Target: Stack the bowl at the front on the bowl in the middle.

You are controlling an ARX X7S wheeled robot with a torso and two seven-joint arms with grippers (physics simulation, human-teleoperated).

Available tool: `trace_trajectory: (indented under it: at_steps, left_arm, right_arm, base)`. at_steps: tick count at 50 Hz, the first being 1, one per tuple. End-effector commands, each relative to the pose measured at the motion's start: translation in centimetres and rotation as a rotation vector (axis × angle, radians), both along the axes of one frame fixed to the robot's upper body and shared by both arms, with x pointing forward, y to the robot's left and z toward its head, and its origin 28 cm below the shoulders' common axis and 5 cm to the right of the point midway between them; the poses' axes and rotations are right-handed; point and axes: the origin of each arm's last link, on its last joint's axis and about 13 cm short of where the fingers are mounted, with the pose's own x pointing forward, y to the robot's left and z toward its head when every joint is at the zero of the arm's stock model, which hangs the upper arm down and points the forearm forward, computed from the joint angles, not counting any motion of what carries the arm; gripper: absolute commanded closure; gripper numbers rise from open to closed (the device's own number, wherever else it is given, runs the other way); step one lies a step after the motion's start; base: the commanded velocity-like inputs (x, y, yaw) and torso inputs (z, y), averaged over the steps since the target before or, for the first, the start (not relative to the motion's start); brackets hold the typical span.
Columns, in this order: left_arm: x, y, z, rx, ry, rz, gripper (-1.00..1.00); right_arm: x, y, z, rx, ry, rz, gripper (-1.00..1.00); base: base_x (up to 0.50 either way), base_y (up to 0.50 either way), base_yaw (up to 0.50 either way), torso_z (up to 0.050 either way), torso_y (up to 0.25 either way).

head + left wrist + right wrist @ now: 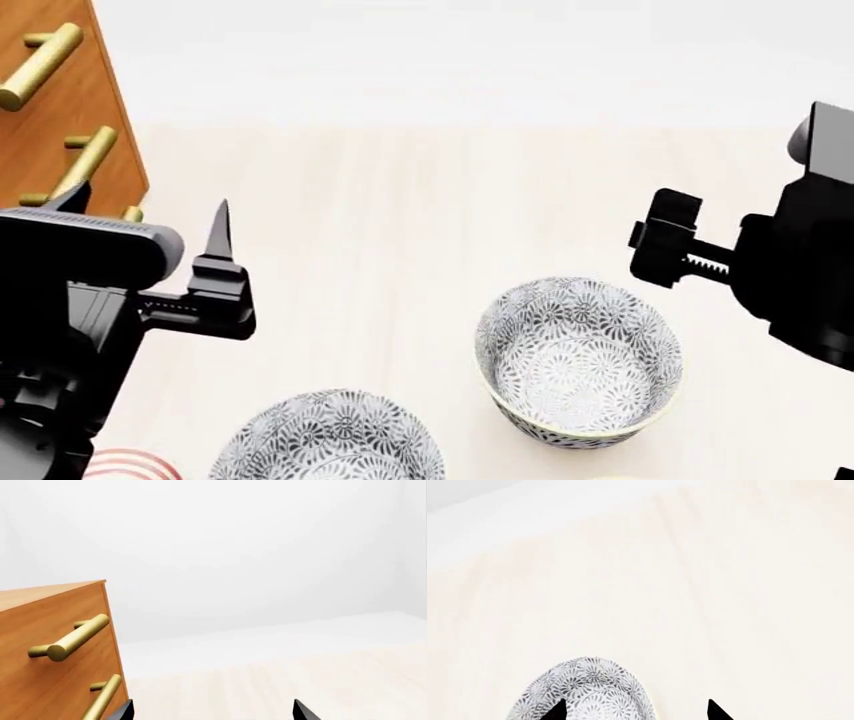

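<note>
Two grey flower-patterned bowls stand on the pale table. One bowl [581,365] sits right of centre, whole in view. The other bowl [327,440] is nearer me and cut by the frame's lower edge. My right gripper [635,711] is open above the table, one tip over a patterned bowl [584,687] and the other over bare table. In the head view only its black body [667,242] shows, beyond the whole bowl. My left gripper [147,205] hangs open and empty to the left; in the left wrist view its fingertips [303,711] frame bare table.
A wooden drawer cabinet [60,110] with brass bar handles [70,639] stands at the far left, close to the left gripper. A red-striped rim [127,465] peeks in at the bottom left corner. The table [400,220] stretches back to a white wall.
</note>
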Motion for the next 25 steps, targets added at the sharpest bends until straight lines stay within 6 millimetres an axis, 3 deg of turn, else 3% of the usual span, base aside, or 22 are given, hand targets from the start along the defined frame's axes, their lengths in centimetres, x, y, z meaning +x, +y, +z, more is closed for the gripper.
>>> trace_trajectory:
  at_steps: [1,25]
  left_arm:
    - [0.0,-0.1,0.0,0.008,0.002,-0.002,-1.0]
    - [0.1,-0.2,-0.2,0.02,0.01,-0.005,-1.0]
  right_arm:
    - [0.4,-1.1,-1.7,0.047,0.07,-0.022,-1.0]
    - [0.6,-0.7,-4.5,0.045,0.173,0.035,-1.0]
  base:
    - [0.0,0.0,0.0,0.0,0.0]
    - [0.0,0.0,0.0,0.0,0.0]
